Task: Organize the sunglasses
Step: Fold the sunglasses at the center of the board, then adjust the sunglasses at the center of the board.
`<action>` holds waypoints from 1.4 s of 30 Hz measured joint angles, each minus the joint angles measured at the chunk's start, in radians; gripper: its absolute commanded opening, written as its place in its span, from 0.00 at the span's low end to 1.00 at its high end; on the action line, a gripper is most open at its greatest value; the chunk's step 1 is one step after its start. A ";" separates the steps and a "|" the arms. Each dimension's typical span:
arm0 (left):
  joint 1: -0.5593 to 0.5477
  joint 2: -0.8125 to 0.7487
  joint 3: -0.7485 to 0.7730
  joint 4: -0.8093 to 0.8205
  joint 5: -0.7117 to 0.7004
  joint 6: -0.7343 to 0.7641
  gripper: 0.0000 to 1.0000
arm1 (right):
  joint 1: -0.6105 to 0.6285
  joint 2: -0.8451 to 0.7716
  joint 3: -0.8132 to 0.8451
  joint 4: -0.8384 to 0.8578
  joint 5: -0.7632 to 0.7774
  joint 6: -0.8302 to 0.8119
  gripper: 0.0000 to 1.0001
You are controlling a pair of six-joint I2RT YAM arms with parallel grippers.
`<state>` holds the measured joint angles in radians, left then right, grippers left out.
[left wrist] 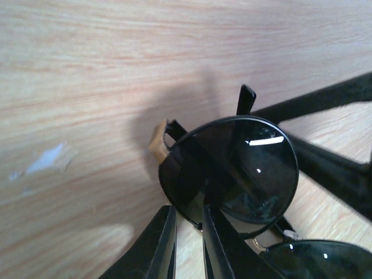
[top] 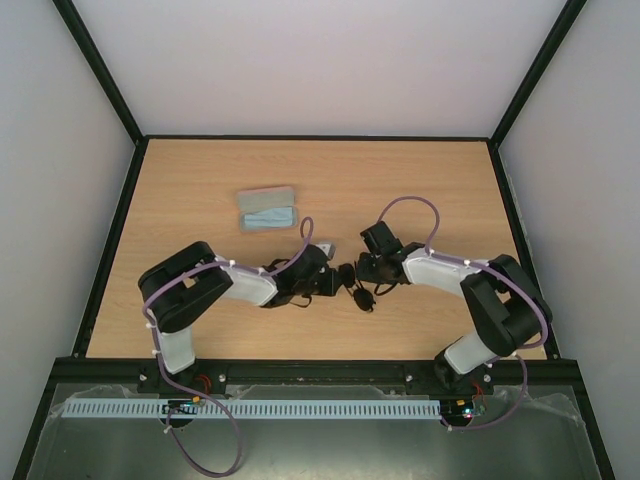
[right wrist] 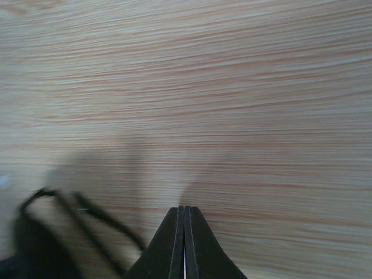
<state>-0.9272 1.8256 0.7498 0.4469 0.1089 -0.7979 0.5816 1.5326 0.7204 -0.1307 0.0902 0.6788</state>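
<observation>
Left jaws pinching rim of sunglasses (left wrist: 232, 168), right jaws closed, empty, just beside.

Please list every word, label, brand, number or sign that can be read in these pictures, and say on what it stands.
None can be read. The sunglasses show no brand on lens or frame, the table carries no print, and the case is too small in the top view to tell.

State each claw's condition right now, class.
Left claw: closed on the sunglasses.
Right claw: closed, holding nothing.
</observation>
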 measured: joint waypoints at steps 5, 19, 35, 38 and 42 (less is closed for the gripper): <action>0.013 0.044 0.042 0.018 0.004 0.006 0.16 | 0.003 0.021 -0.037 0.155 -0.137 -0.002 0.01; 0.031 0.060 0.014 0.103 0.029 -0.003 0.17 | 0.010 -0.047 -0.101 0.177 -0.127 0.006 0.15; 0.052 -0.198 -0.204 0.024 -0.012 -0.022 0.59 | 0.000 -0.458 -0.220 -0.008 -0.150 0.013 0.55; 0.058 -0.283 -0.274 0.001 -0.020 -0.026 0.60 | 0.000 -0.536 -0.264 -0.014 -0.194 0.025 0.52; 0.058 -0.376 -0.329 -0.035 -0.028 -0.034 0.60 | 0.000 -0.547 -0.306 0.002 -0.250 0.047 0.43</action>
<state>-0.8692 1.4498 0.4206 0.4118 0.0807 -0.8322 0.5819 0.9859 0.4149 -0.1291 -0.1596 0.7254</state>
